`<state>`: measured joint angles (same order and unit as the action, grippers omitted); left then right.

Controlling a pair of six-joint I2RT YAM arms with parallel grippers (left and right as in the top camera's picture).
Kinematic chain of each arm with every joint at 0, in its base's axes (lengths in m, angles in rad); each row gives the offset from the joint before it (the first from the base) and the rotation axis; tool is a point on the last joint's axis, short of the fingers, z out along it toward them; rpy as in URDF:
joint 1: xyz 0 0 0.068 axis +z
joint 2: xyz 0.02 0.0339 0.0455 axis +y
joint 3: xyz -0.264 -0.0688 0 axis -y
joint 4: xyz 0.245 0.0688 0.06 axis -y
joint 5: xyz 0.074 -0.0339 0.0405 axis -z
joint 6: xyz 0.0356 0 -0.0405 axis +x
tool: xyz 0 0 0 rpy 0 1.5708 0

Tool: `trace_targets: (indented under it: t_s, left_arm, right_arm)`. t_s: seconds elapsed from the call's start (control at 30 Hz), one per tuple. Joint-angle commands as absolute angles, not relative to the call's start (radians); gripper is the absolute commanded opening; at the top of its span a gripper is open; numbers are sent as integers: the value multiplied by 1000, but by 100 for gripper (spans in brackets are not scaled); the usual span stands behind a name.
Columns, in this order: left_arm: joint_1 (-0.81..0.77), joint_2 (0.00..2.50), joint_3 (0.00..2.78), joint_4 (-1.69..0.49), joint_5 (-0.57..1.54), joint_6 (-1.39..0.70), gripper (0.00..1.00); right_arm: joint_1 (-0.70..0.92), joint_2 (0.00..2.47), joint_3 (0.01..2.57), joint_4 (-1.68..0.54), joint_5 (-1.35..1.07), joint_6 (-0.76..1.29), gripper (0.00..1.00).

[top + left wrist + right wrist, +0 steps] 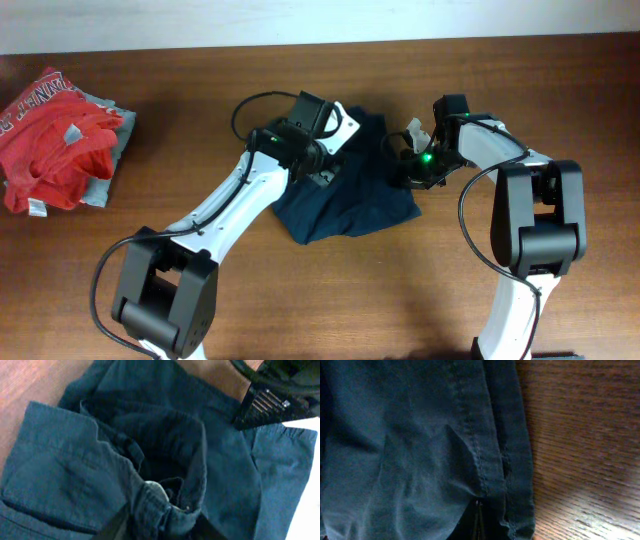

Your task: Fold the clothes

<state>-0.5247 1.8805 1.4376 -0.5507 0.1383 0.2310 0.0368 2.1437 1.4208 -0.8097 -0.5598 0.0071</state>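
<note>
Left end effector (161, 526) grasps a bunched fold of the clothes (350, 205); right end effector (478, 519) is clenched on their hem. They lie rumpled on the desk (300, 310); folding judged barely begun.

Clothes (350, 205) dark navy, plain; red garment (50, 140) white lettering; table (330, 300) brown woodgrain.

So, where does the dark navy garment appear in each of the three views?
Overhead: the navy garment lies at the centre, partly under both arms.
Left wrist: it fills nearly the whole picture.
Right wrist: it covers the left two thirds.
Shared landmark: the wooden table, top left in the left wrist view, right side in the right wrist view.
</note>
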Motion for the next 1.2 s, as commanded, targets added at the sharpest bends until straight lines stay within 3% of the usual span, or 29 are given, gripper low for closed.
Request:
trace_targets:
  t_s: [0.0, 0.03, 0.67, 0.93, 0.97, 1.0, 1.03, 1.13, 1.17]
  left_arm:
    - [-542, 1885, 1459, -525, 201, 244, 4]
    - [-549, 1885, 1465, -522, 222, 244, 0]
    - [-683, 1894, 1559, -673, 184, 268, 0]
    - [-716, 1933, 1548, -686, 259, 268, 1]
    - [-720, 1938, 1548, -686, 259, 268, 12]
    - [-720, 1940, 1548, -686, 259, 268, 30]
    - [-720, 1943, 1548, -686, 259, 268, 56]
    - [-719, 1947, 1548, -686, 258, 268, 84]
    - [-719, 1947, 1548, -685, 258, 268, 87]
  right_arm:
    - [38, 2186, 1391, -803, -513, 4, 4]
    - [38, 2186, 1391, -803, -512, 4, 4]
    - [36, 2215, 1391, -788, -523, 9, 4]
    - [-76, 2214, 1462, -841, -722, 4, 4]
    - [-96, 2212, 1502, -884, -761, -23, 4]
    - [-104, 2211, 1525, -910, -776, -34, 4]
    - [-117, 2210, 1573, -961, -792, -54, 9]
    - [-129, 2209, 1718, -1098, -799, -101, 32]
    - [-129, 2209, 1759, -1130, -798, -102, 37]
